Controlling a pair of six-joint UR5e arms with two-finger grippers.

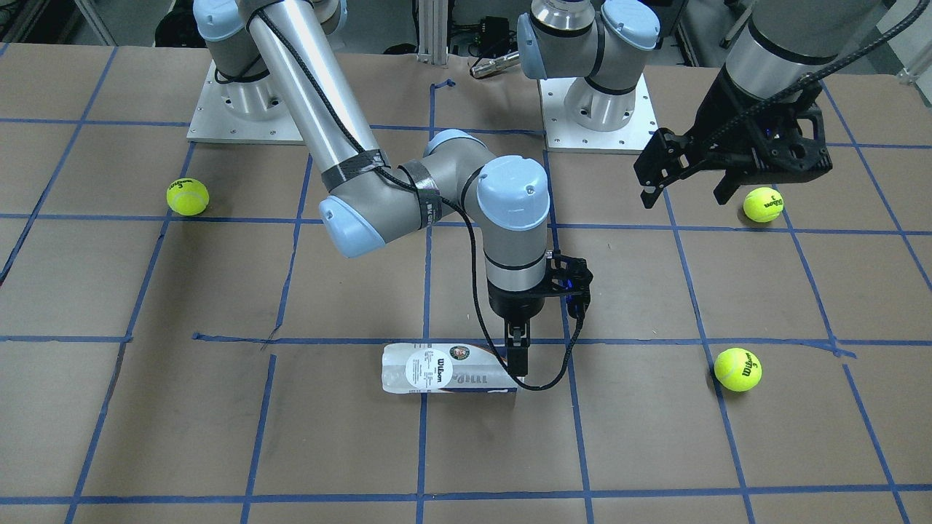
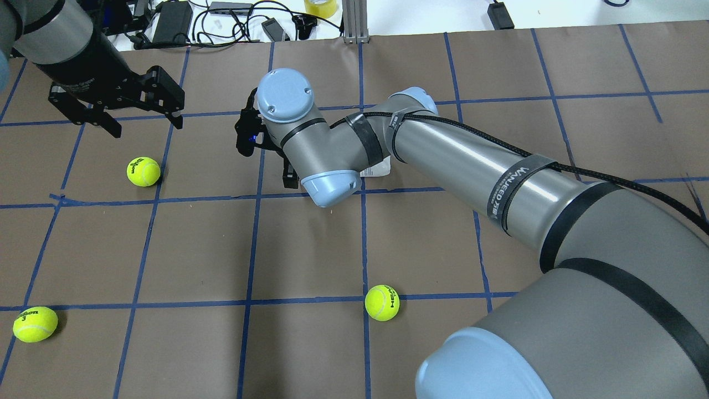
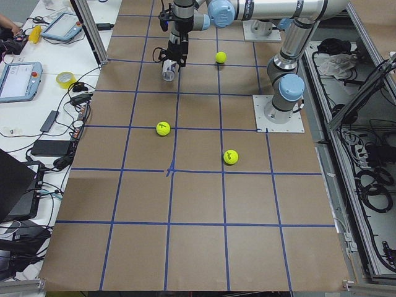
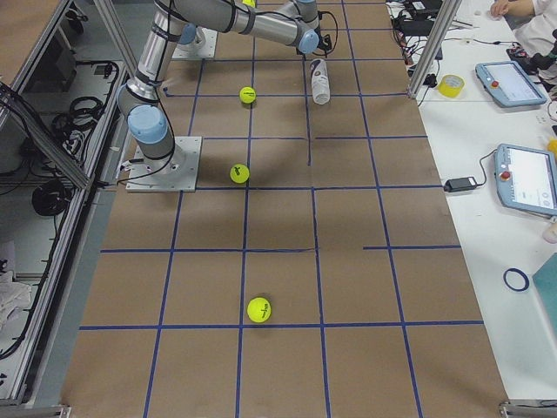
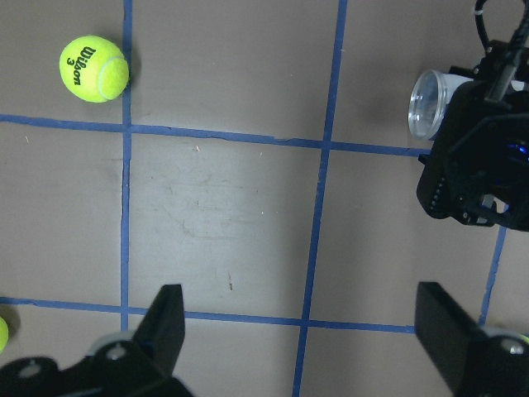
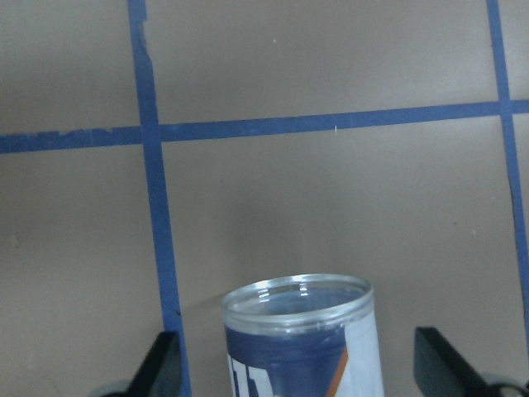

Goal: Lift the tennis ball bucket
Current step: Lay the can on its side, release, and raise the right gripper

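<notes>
Here the right gripper [image 1: 518, 358] hovers above the tennis ball bucket [image 1: 437, 371] rim, jaws clear.

Both arms were built of smooth silver-grey tubes, the right arm [image 2: 471, 166] and the left arm [image 1: 772, 51] alike, with black rings at the seams. Round pale blue caps [image 1: 512, 191] closed the joints, each dotted with small screws. A black braided cable [image 1: 472, 276] ran along the right arm, bound by dark straps [image 2: 512, 191], one printed with white letters too small to read. Each base stood on a square light metal plate [image 1: 626, 135] with screws along its edge. The left gripper [image 1: 686, 198] and right gripper [image 1: 518, 364] were matte black.
</notes>
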